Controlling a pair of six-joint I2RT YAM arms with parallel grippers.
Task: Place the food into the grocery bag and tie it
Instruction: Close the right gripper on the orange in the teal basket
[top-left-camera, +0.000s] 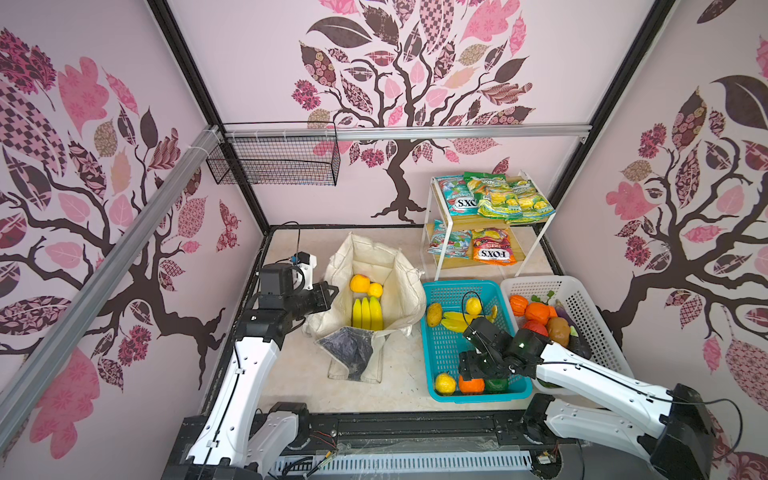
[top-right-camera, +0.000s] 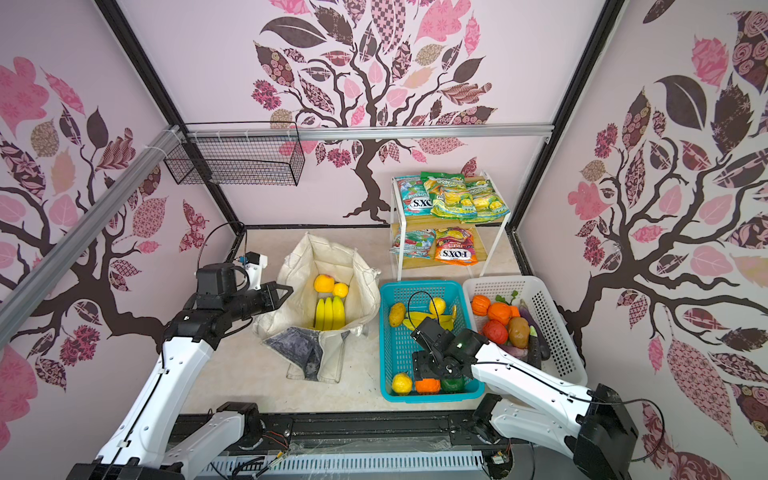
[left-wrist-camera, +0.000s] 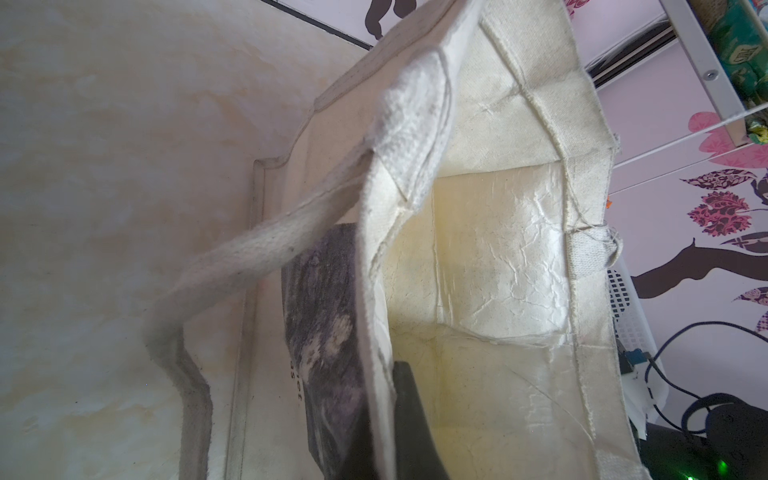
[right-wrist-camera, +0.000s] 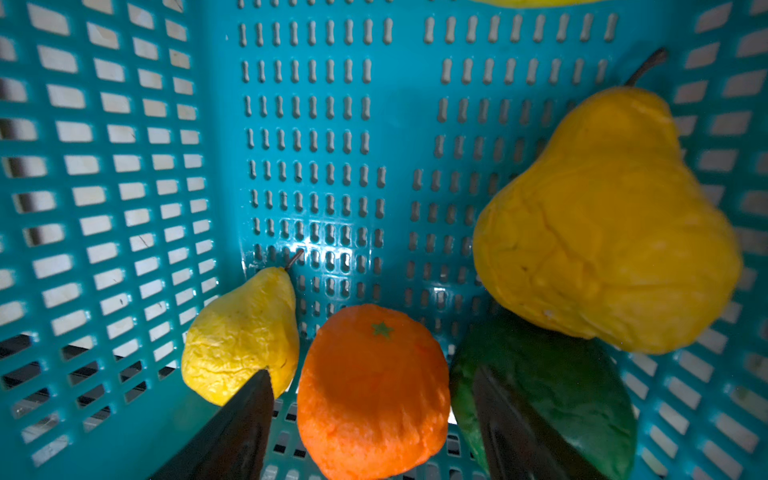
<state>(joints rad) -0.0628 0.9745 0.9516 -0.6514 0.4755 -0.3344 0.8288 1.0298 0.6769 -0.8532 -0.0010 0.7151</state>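
Two fingers of the right gripper (right-wrist-camera: 370, 376) stand wide, straddling the orange (right-wrist-camera: 370, 415) in the teal basket (right-wrist-camera: 332, 124); it looks light, dented and soft-skinned, so squeeze gently across its middle; in a top view the bag (top-left-camera: 399, 266) sits at nine o'clock of the basket, its rim pinched by the closed left gripper (top-left-camera: 330, 292).

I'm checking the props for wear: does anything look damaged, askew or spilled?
The grocery bag slumps, its near wall still standing, dark panel on the outside. The orange is dented; the small pear and large pear look crumpled. Nothing spilled.
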